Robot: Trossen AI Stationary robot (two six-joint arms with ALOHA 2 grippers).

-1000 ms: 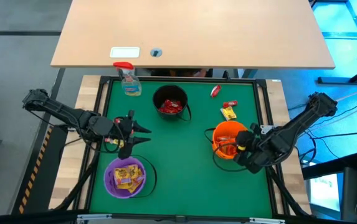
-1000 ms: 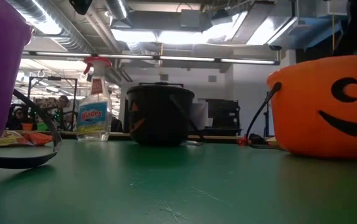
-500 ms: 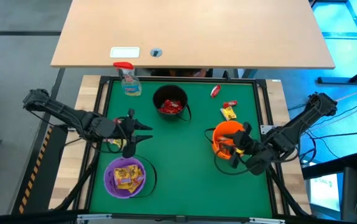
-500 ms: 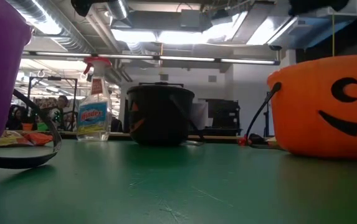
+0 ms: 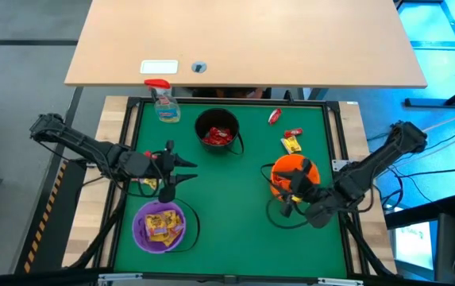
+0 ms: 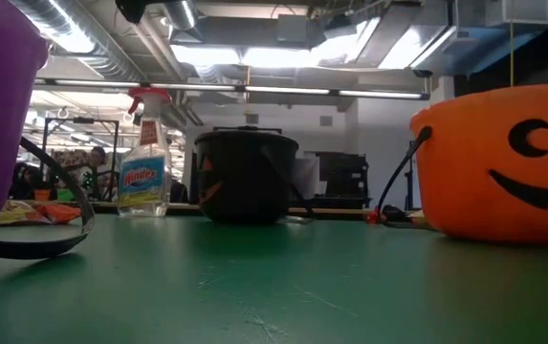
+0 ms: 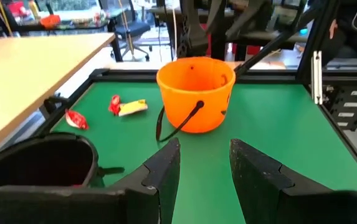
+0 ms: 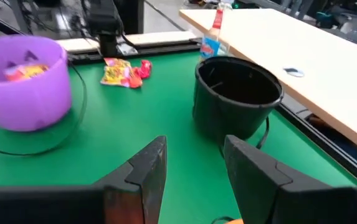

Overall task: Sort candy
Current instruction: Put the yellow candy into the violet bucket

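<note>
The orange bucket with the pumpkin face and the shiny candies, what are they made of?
The orange bucket looks like smooth moulded plastic: even colour, thin rounded rim, a soft sheen, with a thin black handle. The candies seem wrapped in glossy foil or plastic film, since the red and yellow packets look crinkled and catch the light. What is inside the wrappers cannot be seen.

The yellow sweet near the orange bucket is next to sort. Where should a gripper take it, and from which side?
Come straight down on the yellow sweet and pinch across its narrow middle. It lies flat on the mat, touching a red sweet, so aim for the end nearer the orange bucket, probably with the right gripper.
</note>
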